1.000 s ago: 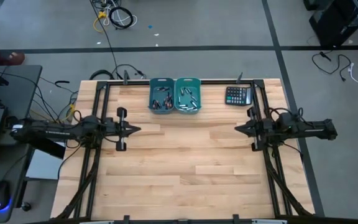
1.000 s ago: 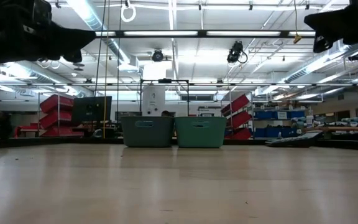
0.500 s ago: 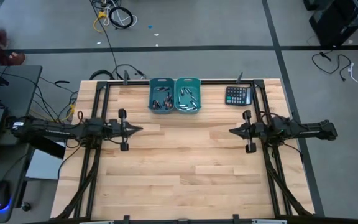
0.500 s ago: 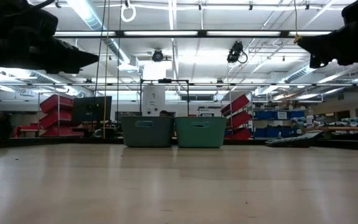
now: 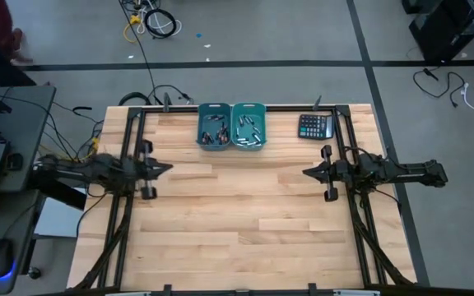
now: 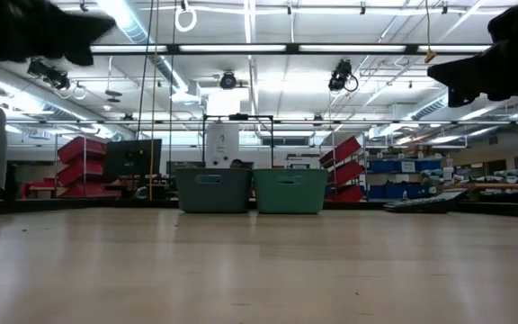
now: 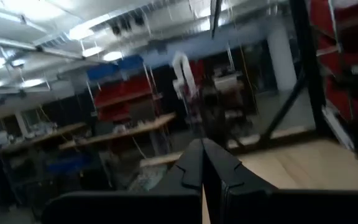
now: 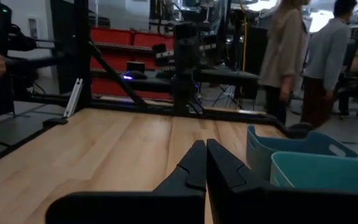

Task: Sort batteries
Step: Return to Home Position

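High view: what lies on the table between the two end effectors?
Nothing: in the high view only bare wood of the table separates the left end effector and the right end effector. The teal bins stand off that line.

Bright ceiling strip lights (image 6: 241,48), soft sheen on table (image 6: 259,270), faint shadows

Batteries are all binned. The dark batteries (image 5: 212,133) sit in a loose jumble in the teal bin (image 5: 200,125) on the left arm's side, and the silvery batteries (image 5: 249,132) in its twin bin (image 5: 263,125). Both bins sit side by side, mid far edge of the table (image 5: 245,214).
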